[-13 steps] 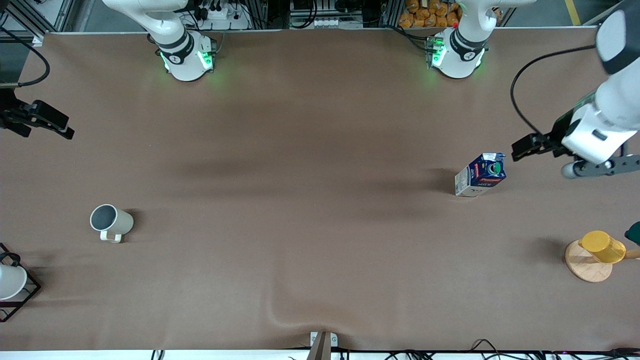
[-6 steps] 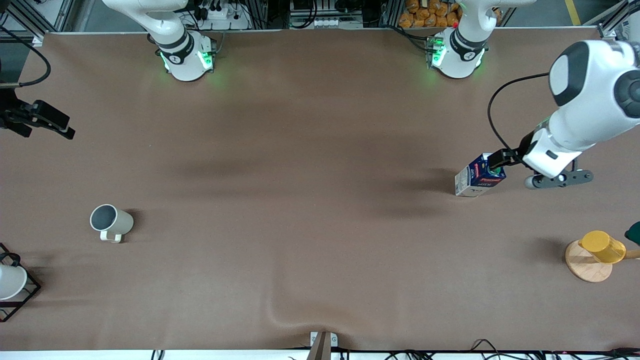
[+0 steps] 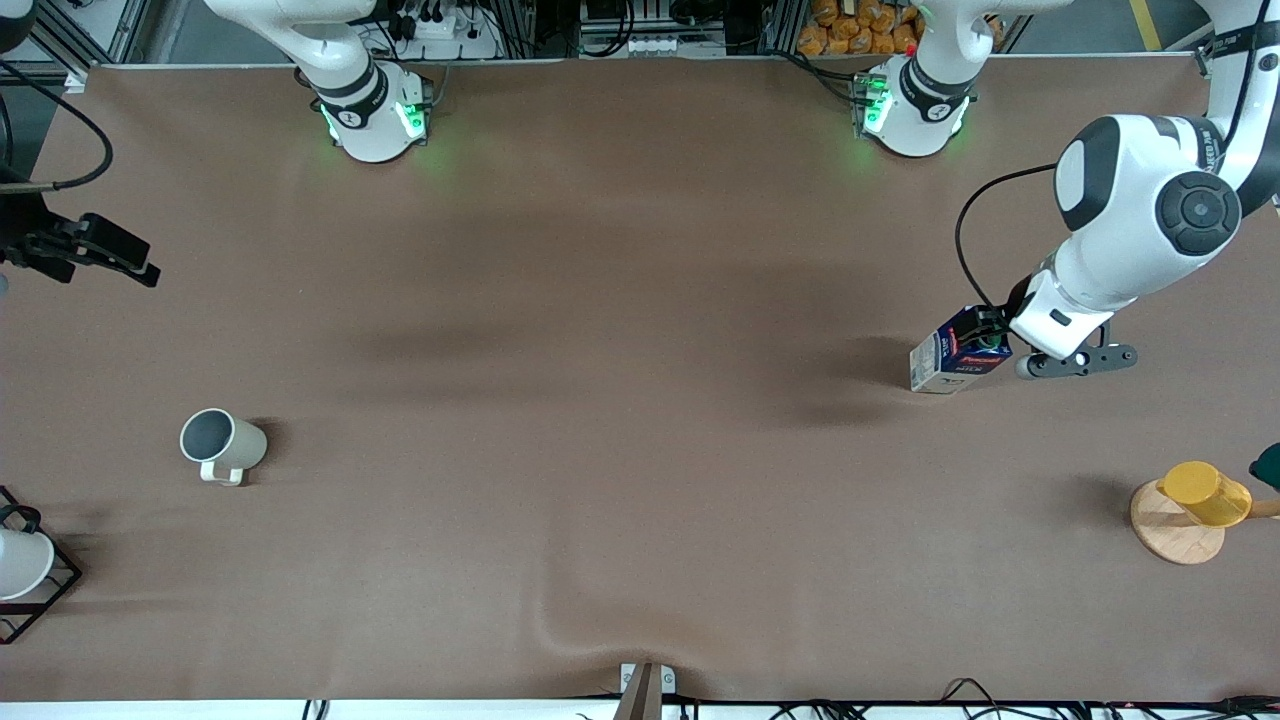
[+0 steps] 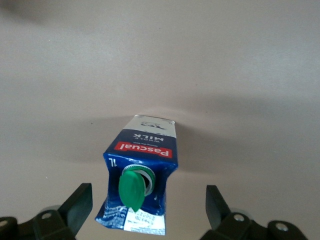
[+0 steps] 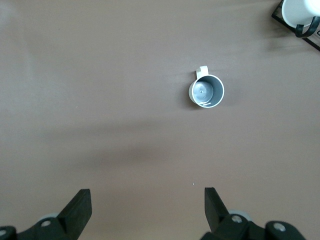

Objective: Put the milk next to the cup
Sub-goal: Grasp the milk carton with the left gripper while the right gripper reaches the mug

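The milk (image 3: 955, 352), a blue and white carton with a red band and a green cap, stands upright toward the left arm's end of the table. My left gripper (image 3: 993, 328) is right over its top. In the left wrist view the gripper (image 4: 147, 210) is open, with one finger on each side of the milk (image 4: 142, 165) and clear of it. The cup (image 3: 222, 441), cream-white with a grey inside, stands toward the right arm's end. My right gripper (image 3: 135, 262) waits open and empty above that end; in its wrist view (image 5: 145, 206) the cup (image 5: 206, 91) shows far below.
A yellow cup (image 3: 1206, 492) hangs on a wooden mug stand with a round base near the left arm's end, nearer the front camera than the milk. A white cup in a black wire frame (image 3: 22, 566) stands at the table's corner, nearer than the mug. The cloth has a ridge (image 3: 575, 625).
My left arm has swung in from the table's end and come down over the milk, fingers open round its top. The right gripper has barely shifted. The milk and the cup have not moved.
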Action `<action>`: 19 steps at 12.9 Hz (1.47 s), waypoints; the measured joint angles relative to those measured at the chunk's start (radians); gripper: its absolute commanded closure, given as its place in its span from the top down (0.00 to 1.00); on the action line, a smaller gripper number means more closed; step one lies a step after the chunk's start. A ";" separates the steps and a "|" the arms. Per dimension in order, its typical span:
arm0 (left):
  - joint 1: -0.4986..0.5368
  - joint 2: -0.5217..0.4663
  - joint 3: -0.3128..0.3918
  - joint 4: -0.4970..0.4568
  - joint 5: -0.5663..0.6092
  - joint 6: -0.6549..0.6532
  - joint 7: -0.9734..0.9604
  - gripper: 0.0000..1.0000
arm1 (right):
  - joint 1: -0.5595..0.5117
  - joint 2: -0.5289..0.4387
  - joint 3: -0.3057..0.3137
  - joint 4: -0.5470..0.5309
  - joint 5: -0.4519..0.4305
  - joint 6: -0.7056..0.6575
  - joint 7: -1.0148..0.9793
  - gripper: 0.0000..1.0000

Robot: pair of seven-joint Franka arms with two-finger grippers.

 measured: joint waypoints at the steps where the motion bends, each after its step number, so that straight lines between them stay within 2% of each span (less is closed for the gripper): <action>1: 0.000 0.000 0.000 -0.005 0.006 0.003 0.000 1.00 | 0.000 0.005 0.000 0.000 0.000 0.000 0.000 1.00; 5: 0.000 0.005 0.000 -0.041 0.007 0.038 0.000 1.00 | 0.031 0.039 0.001 -0.005 0.001 -0.024 -0.006 1.00; 7: 0.000 0.008 0.000 -0.080 0.007 0.082 0.000 1.00 | 0.035 0.085 -0.002 -0.010 0.000 -0.059 -0.040 1.00; 10: 0.000 0.013 0.000 -0.107 0.007 0.107 0.000 1.00 | 0.010 0.176 -0.019 -0.014 -0.003 -0.012 -0.104 1.00; 13: 0.001 0.018 0.000 -0.109 0.007 0.107 0.000 0.80 | -0.025 0.284 -0.024 -0.021 -0.008 0.072 -0.145 1.00; 16: 0.001 0.019 0.000 -0.110 0.007 0.108 0.001 0.64 | -0.079 0.399 -0.026 -0.023 -0.010 0.224 -0.254 1.00; 19: 0.001 0.019 0.000 -0.110 0.007 0.107 0.001 0.48 | -0.118 0.486 -0.026 -0.022 -0.010 0.300 -0.322 1.00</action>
